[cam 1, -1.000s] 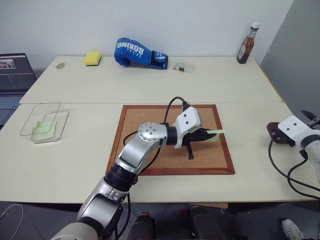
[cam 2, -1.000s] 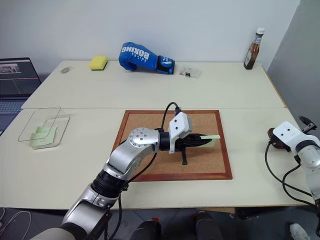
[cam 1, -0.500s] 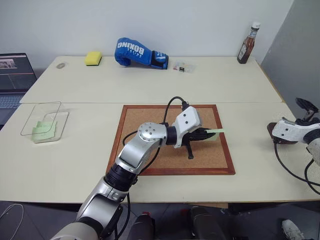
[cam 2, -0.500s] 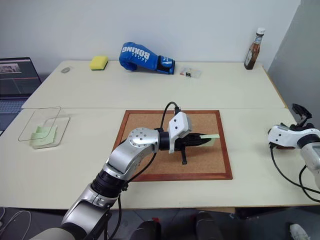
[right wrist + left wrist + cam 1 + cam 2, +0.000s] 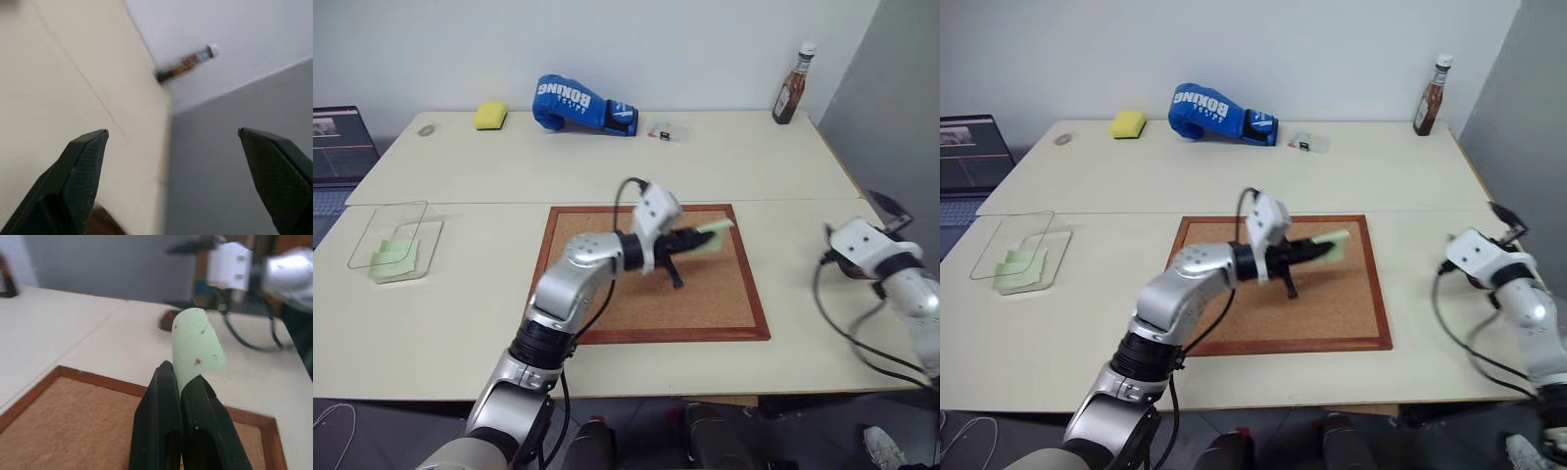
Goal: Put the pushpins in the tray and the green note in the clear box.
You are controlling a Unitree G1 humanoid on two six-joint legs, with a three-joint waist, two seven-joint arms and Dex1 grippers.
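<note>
**Thin note held by one edge, far from its box**

The green note (image 5: pixel 196 348) is pinched at one edge between the closed fingers of the left gripper (image 5: pixel 182 384), raised above the corkboard (image 5: pixel 705 304). Being thin, pale and flexible paper, it is seen curling past the fingertips; it could be lost if the grip is slight, or folded against the wall of the clear box (image 5: pixel 364 242), which stands well apart at the left end of the bench (image 5: pixel 460 313). That box is transparent, low-walled and rectangular, with pale green paper already lying in it. The right gripper (image 5: pixel 171 161) is held with its fingers wide apart and empty, above the bench's right edge. No pushpins can be made out. The corkboard is grainy, wood-framed.
</note>
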